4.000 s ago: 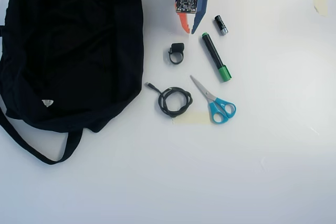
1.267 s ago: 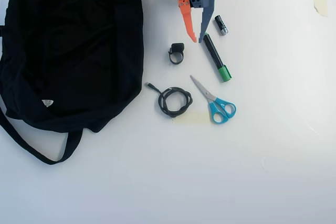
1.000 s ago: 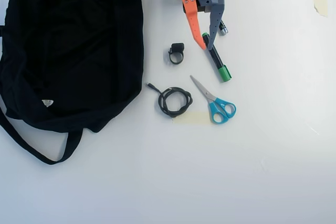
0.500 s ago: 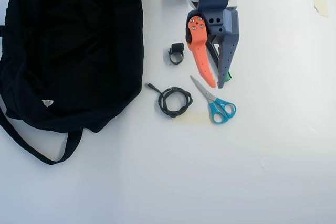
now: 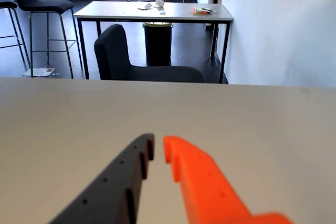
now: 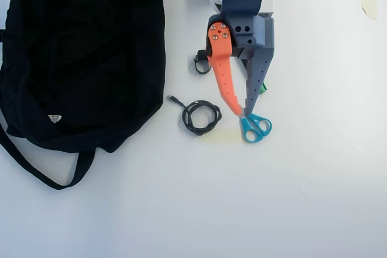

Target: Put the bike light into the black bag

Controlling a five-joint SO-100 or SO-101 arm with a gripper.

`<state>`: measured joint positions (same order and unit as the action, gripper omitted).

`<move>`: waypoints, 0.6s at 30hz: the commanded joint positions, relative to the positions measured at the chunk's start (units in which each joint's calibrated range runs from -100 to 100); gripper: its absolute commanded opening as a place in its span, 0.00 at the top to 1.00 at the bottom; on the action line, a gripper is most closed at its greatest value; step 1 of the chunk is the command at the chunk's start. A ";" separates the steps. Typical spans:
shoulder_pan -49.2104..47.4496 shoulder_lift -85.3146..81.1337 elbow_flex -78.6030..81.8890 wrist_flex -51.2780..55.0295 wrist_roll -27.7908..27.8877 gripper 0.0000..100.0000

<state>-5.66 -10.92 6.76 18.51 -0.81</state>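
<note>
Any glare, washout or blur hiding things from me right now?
Overhead view: bright, even light washes the white table nearly featureless with faint shadows; the black bag reads as a dark mass, folds barely visible; the bike light is tiny beside the arm. Wrist view: the hand looks soft up close, the room behind sharper.

Below me on my white table (image 6: pixel 314 197), teal-handled scissors (image 6: pixel 256 127) lie just right of a coiled black cable (image 6: pixel 201 116). Ahead I see a dark chair (image 5: pixel 131 59), a black bin (image 5: pixel 158 43) under another table (image 5: pixel 126 11), and bar stools (image 5: pixel 44 9).
</note>
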 commanded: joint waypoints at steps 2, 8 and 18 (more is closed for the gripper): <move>-0.63 -2.11 -2.36 11.04 0.39 0.98; -0.55 -7.84 -0.56 29.90 4.48 0.98; -1.90 -8.34 -0.20 56.17 14.65 0.98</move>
<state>-7.42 -16.73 6.84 69.69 12.38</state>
